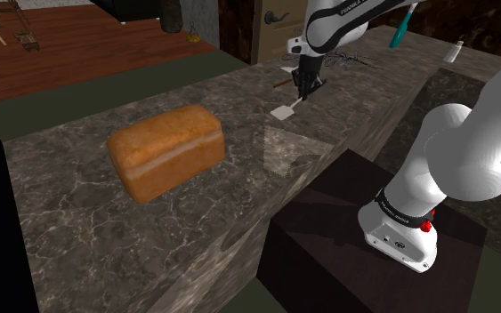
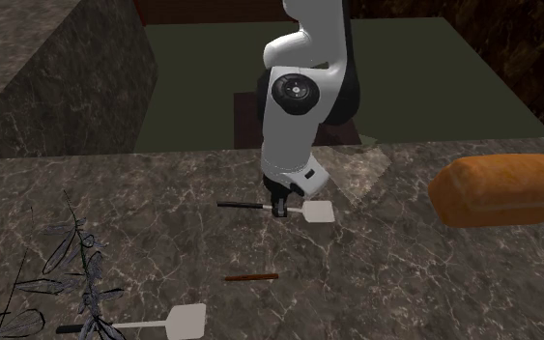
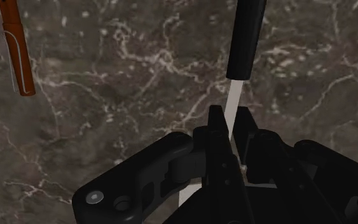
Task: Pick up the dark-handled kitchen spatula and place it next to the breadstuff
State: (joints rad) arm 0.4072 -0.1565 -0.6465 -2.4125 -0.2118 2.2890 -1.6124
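The gripper (image 3: 229, 124) is clamped on the spatula (image 2: 318, 212), its two fingers (image 3: 217, 121) pinching the pale shank between the black handle (image 3: 246, 38) and the white blade. The grasp therefore looks made, but I judge the task barely begun. In both exterior views the spatula lies level at or just above the counter (image 1: 79, 213), and I cannot tell whether it has left the stone. The loaf (image 1: 166, 149) sits well apart from it, toward the shoulder view's left, with bare counter between. What is left is the lift, the carry across that gap, and setting the spatula down beside the loaf. The counter is dark stone with pale veins. A brown pen (image 2: 250, 277) lies near the gripper. Farther off in the second exterior view are a second spatula (image 2: 185, 320) and a tangle of thin wire (image 2: 67, 256), so the right tool is a matter of which one is in hand. A small white shaker (image 1: 453, 52) stands at the counter's far end. Beyond the counter the shoulder view shows a wood floor (image 1: 88, 44) and a door with a dark lever (image 1: 273, 18). A black area lies at its lower left.
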